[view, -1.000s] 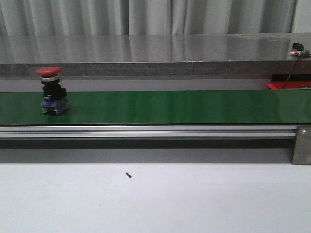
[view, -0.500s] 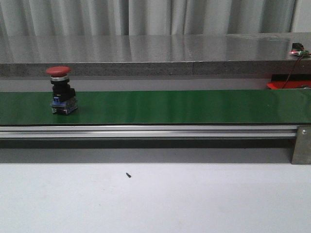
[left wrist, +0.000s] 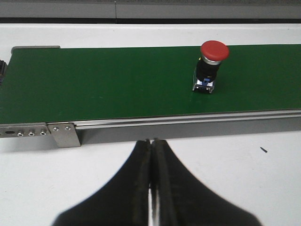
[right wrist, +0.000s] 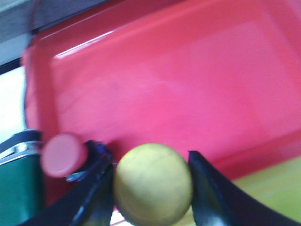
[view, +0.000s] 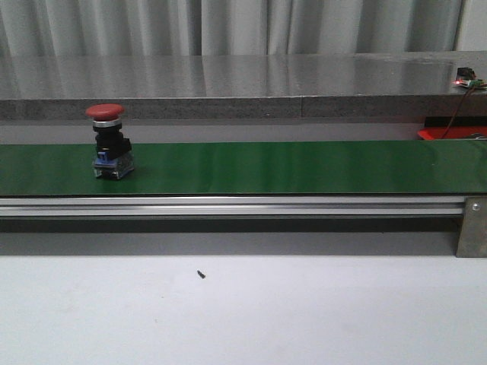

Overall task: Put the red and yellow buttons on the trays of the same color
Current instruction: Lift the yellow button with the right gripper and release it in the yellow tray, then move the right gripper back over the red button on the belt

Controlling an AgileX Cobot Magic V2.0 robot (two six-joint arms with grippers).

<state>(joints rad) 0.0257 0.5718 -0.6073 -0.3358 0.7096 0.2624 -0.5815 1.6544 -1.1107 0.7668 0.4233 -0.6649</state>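
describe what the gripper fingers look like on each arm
The left gripper has smooth matte black fingers that flare wide at the base and taper to thin tips. The right gripper has dark, slightly glossy fingers, blurred; no cables or markings show.

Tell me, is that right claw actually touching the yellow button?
Touching. The right wrist view shows the right claw with a finger pressed against each side of the yellow button, no gap visible, above the red tray.

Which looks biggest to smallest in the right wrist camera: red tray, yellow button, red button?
1. Red tray, filling most of the view.
2. Yellow button, between the right gripper fingers; closeness enlarges it.
3. Red button, lying in the tray.
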